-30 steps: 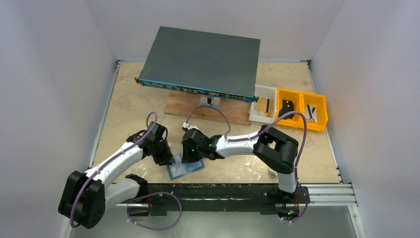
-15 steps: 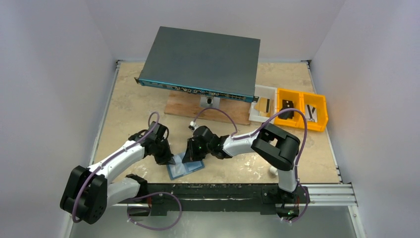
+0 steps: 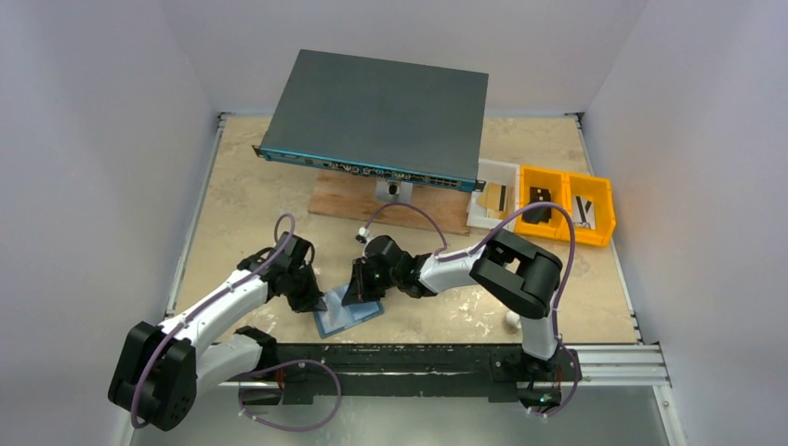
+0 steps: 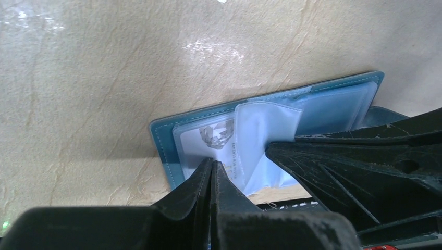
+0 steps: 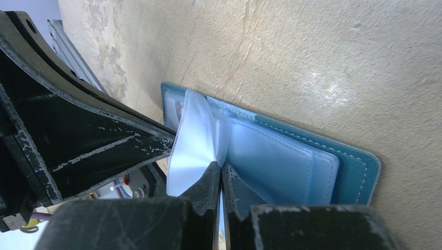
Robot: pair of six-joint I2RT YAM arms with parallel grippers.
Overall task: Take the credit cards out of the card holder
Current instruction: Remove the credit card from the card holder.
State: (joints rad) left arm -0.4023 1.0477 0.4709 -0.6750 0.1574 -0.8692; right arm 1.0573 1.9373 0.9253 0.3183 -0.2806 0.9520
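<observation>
Left gripper [image 4: 211, 169] has closed at the card holder [image 4: 161, 139]; right gripper [image 5: 220, 172] pinches its clear sleeve [image 5: 190, 140].

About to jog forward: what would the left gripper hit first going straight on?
The card holder: the shut left gripper points at its near sleeve, with a card inside. It may already touch; depth is unclear.

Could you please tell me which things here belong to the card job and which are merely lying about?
Job: card holder, lying open; credit card in its clear sleeve; left gripper, shut at its edge; right gripper, shut on a sleeve.
Lying about: large grey box, wooden board, white bin, yellow bins.
</observation>
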